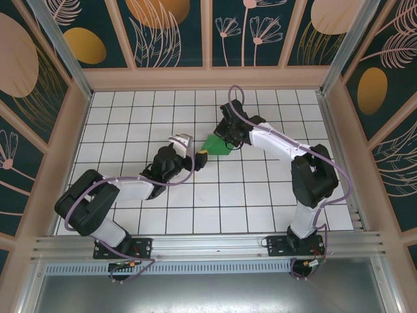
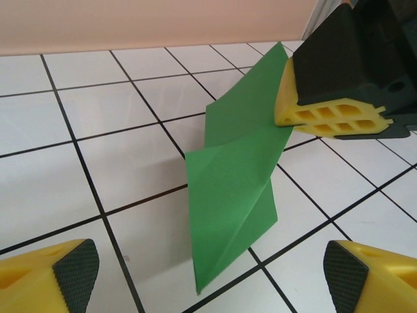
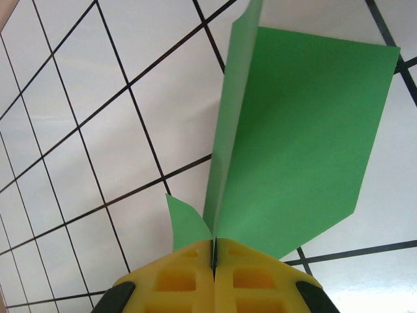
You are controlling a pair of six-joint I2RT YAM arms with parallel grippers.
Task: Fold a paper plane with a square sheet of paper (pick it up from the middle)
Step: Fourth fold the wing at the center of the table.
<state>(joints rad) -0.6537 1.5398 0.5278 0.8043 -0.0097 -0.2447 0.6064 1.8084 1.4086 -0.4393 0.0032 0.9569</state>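
The green sheet of paper is folded into a narrow pointed shape with a centre crease and flaps spreading to both sides. My right gripper is shut on its wide end along the crease and holds it above the white grid table. In the left wrist view the paper slopes down from the right gripper's yellow fingers, its point low between my left fingertips. My left gripper is open, with one finger on each side of that point, not touching it. From above, the left gripper sits just left of the paper.
Dark flower-patterned walls with aluminium posts enclose the tiled table on three sides. The metal rail carrying the arm bases runs along the near edge. Open tiles lie to the far left, the far right and in front of the grippers.
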